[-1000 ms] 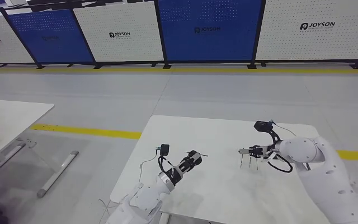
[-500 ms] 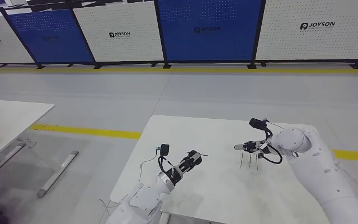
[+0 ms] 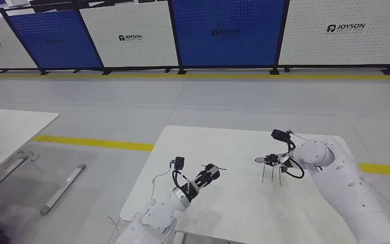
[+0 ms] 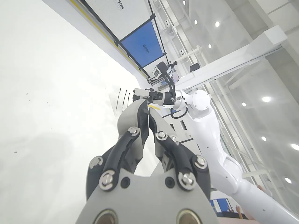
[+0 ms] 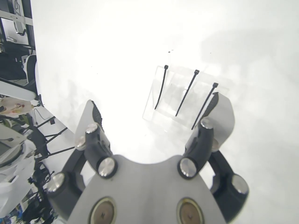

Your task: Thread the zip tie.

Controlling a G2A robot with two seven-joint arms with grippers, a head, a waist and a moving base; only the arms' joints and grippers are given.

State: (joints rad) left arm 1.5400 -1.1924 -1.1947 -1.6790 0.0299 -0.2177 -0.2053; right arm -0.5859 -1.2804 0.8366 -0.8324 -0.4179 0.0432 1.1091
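My left gripper (image 3: 212, 170) hovers over the white table's near left part, shut on a thin black zip tie (image 3: 220, 168). In the left wrist view the zip tie (image 4: 148, 120) runs as a narrow strip between the pressed fingers of that gripper (image 4: 146, 108). My right gripper (image 3: 262, 160) hangs open just above three more black zip ties (image 3: 272, 175) at the table's right. In the right wrist view these zip ties (image 5: 186, 92) stand side by side in a clear holder (image 5: 151, 109), and the open gripper (image 5: 153, 97) has one finger (image 5: 218, 104) beside the outermost tie.
The white table (image 3: 231, 207) is bare around the ties. Its far edge and left edge drop to a grey floor with a yellow line (image 3: 91, 143). Another white table (image 3: 18, 128) stands off to the left.
The right arm has drawn in and shifted its open gripper a little to the left over the three ties. The left arm holds still with its tie.
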